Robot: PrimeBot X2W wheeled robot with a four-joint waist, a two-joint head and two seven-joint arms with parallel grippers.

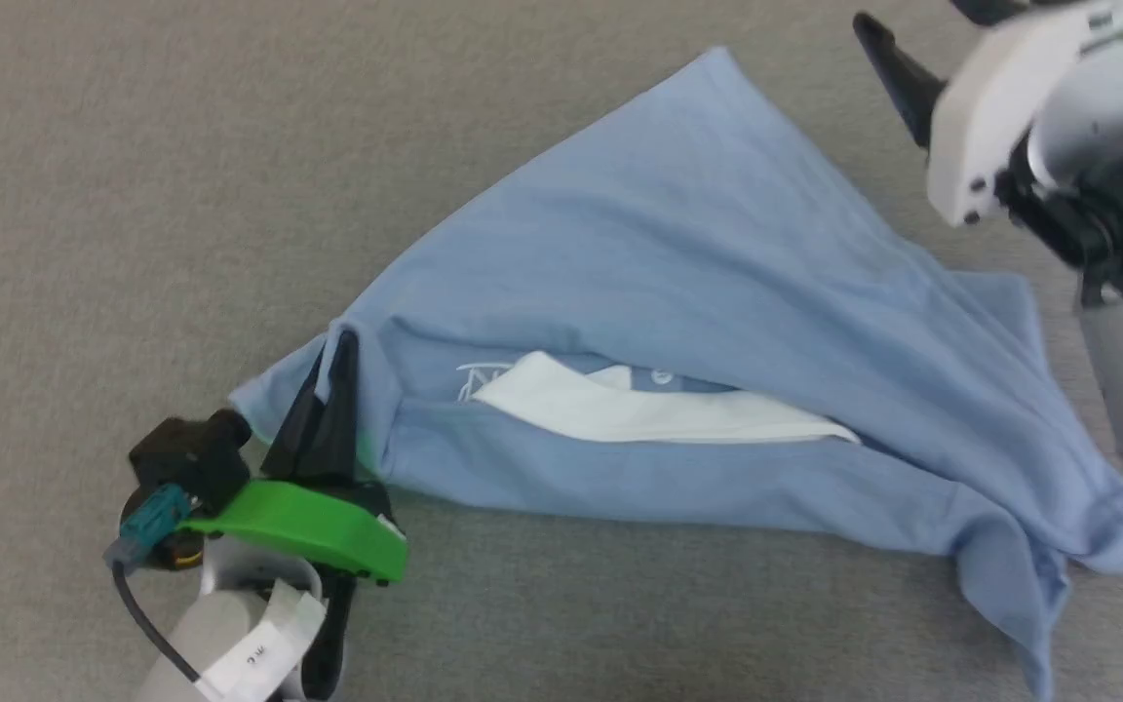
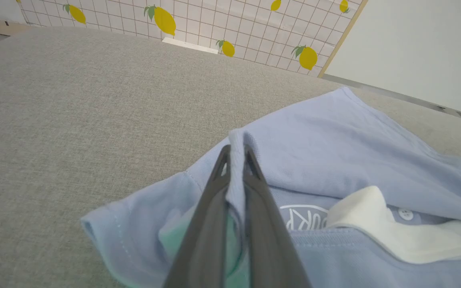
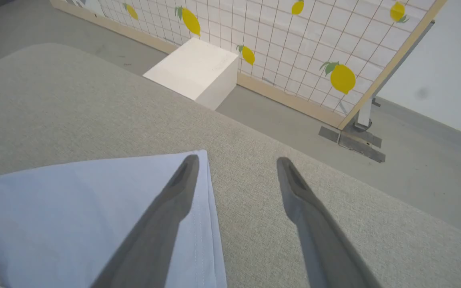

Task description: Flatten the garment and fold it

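One grey surface (image 1: 133, 146) carries one light blue garment (image 1: 678, 253), spread from 8 to 4 o'clock. The left arm sits low at 7 o'clock, two left fingers (image 1: 332, 419) clamped on a garment fold. At 1 o'clock, the raised right arm's two right fingers (image 3: 166, 208) stand wide apart.

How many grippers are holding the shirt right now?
1. The left gripper is shut on a fold of the shirt by its sleeve. The right gripper is open near the shirt's far corner, gripping nothing.
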